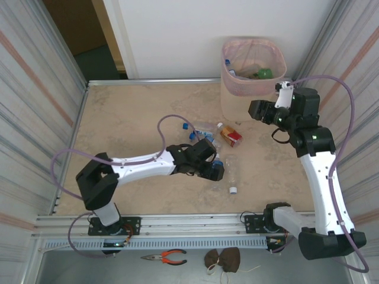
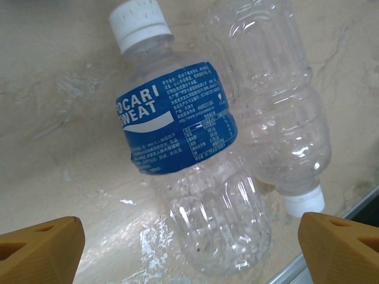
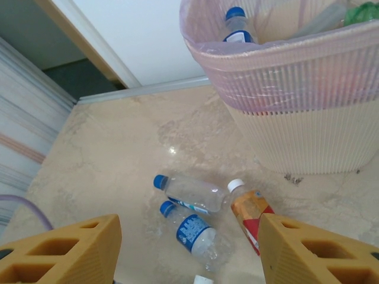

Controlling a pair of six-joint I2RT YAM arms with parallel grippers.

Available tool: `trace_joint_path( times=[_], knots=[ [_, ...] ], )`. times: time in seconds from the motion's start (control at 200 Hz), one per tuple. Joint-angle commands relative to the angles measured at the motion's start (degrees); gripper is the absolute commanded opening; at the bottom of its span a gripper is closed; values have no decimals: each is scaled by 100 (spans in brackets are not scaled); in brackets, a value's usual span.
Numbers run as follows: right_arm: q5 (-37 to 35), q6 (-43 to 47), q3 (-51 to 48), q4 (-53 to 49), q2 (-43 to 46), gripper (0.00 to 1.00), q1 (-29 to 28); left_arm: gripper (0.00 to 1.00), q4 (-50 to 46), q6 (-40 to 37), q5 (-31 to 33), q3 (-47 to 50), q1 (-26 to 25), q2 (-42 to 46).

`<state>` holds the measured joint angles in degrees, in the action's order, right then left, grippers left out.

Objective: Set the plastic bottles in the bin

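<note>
Left hand (image 2: 189, 251) gapes wide over two plastic bottles (image 2: 177, 136). Right hand (image 3: 189, 248), wide and empty, hovers near the bin (image 3: 308, 130).

The beige marbled table (image 1: 130, 118) bears the upright bin (image 1: 237, 102). An orange-labelled bottle (image 1: 229, 135), a Pocari Sweat bottle (image 2: 183, 154) and an unlabelled clear bottle (image 2: 272, 100) lie on it.

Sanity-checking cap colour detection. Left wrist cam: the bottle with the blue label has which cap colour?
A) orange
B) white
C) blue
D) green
B: in the left wrist view the blue-labelled bottle has a white screw cap at its top end.
</note>
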<state>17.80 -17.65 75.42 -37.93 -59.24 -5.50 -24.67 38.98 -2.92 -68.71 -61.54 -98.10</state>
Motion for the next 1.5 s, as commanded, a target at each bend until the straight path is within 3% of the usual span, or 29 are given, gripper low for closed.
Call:
trace_joint_path(
  times=[0.0, 0.361, 0.741, 1.187, 1.493],
  knots=[
    [121, -51, -48, -127, 202, 62, 102, 95, -244, 136, -51, -289, -57, -325],
    [395, 33, -176, -206, 458, 62, 251, 96, -407, 215, -91, -725, -147, -1076],
    [598, 94, -367, -144, 494, 62, 374, 88, -706, 275, 62, -796, -174, -1343],
    [677, -1, -557, -78, 590, 61, 397, 66, -776, 233, 357, -401, -156, -956],
    [997, -398, -708, 25, 747, 61, 279, 61, -630, -173, 763, -35, -134, -5]
  ],
)
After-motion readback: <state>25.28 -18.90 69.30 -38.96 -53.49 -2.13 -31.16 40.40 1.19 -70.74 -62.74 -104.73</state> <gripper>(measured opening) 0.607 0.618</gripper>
